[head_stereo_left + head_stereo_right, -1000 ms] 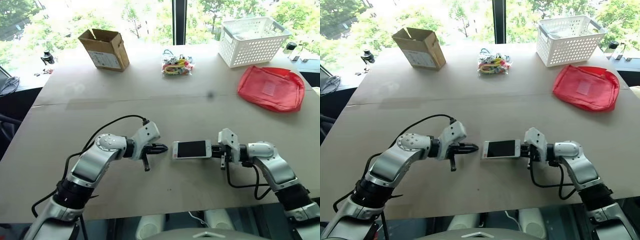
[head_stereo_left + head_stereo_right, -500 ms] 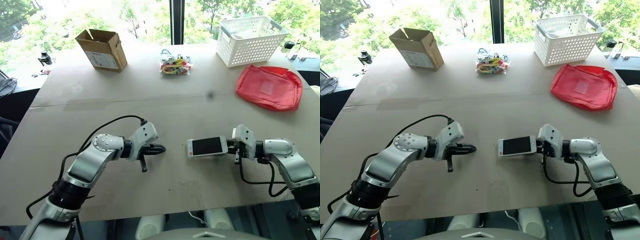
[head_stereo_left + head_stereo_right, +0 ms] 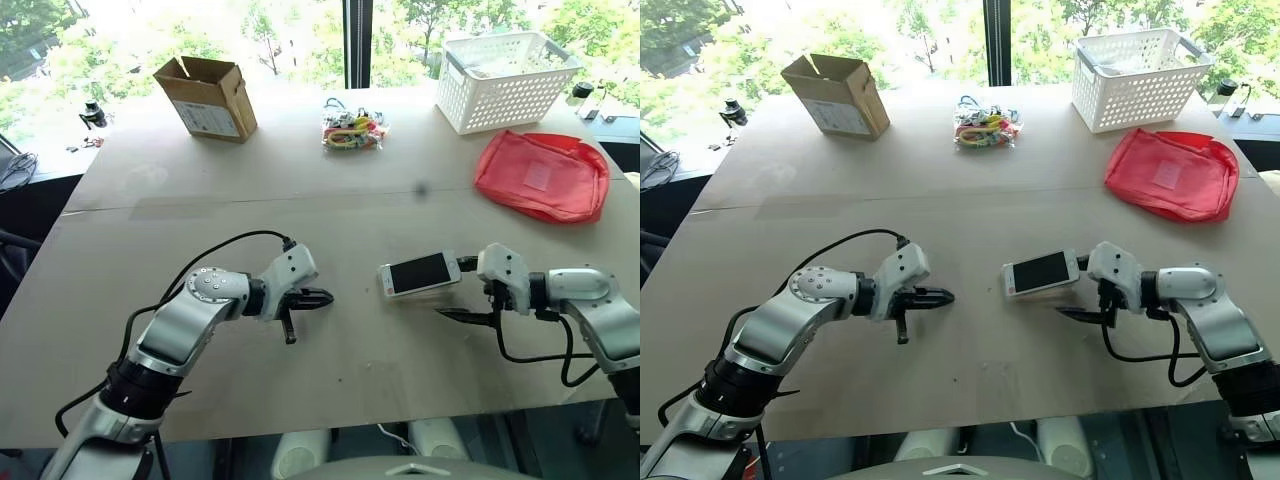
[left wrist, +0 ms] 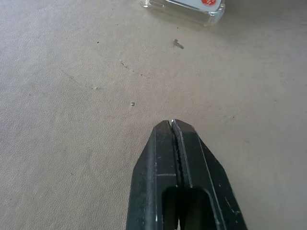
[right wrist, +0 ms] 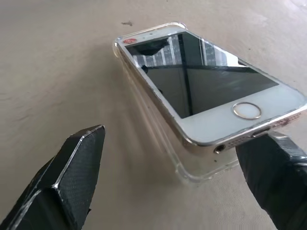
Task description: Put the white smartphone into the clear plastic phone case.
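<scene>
Table scene during insertion of the phone into its case. The white smartphone [image 5: 211, 91] lies screen-up on the clear plastic phone case [image 5: 196, 167], right of the table's [image 3: 300, 200] centre. Its far end sits inside the case rim. Its near, home-button end rides up on the rim, so the phone is tilted and only partly seated. The right gripper [image 3: 468, 290] sits at 3 o'clock from the phone with its two black fingers spread wide. One finger [image 5: 268, 177] touches or nearly touches the raised corner; the other stands clear of the case on the opposite side. Nothing is pinched between them. The left gripper [image 4: 175, 125] hovers at 9 o'clock from the phone, well apart from it, with its fingers pressed together and empty.

Toward 12 o'clock, at the far side of the table, stand a cardboard box [image 3: 207, 96], a packet of coloured items [image 3: 352, 131], a white basket [image 3: 507, 81] and a red pouch [image 3: 541, 175], none involved.

Step in hand, as judged: seating the phone, with the grip just released. The next move likely calls for pressing the raised near end down into the rim while the case is kept from sliding.
</scene>
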